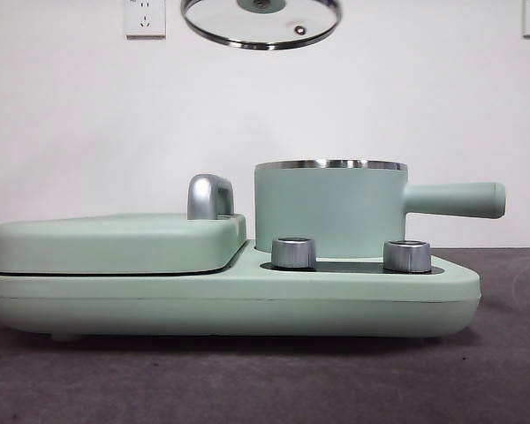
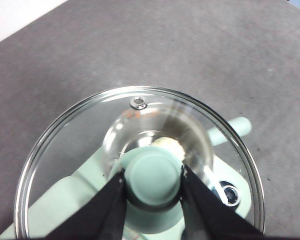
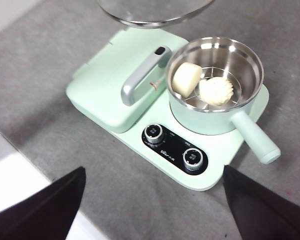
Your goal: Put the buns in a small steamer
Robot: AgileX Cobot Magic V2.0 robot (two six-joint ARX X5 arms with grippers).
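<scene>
The small steamer (image 1: 331, 212), a mint-green pot with a steel rim and a straight side handle, stands uncovered on its base. In the right wrist view both buns lie on the rack inside the steamer (image 3: 210, 122): a smooth block (image 3: 185, 78) and a ridged dome (image 3: 216, 90). The glass lid (image 1: 261, 22) hangs well above the pot. My left gripper (image 2: 153, 177) is shut on the lid's green knob (image 2: 153, 172), and a bun (image 2: 171, 144) shows through the glass. High above the table's near side, my right gripper (image 3: 154, 175) is open and holds nothing.
A flat mint-green griddle lid (image 1: 115, 243) with a chrome handle (image 1: 209, 196) lies left of the pot on the shared base (image 1: 247, 300). Two steel dials (image 1: 293, 253) (image 1: 407, 256) stand in front of the pot. A white ledge (image 3: 10, 175) borders the grey table.
</scene>
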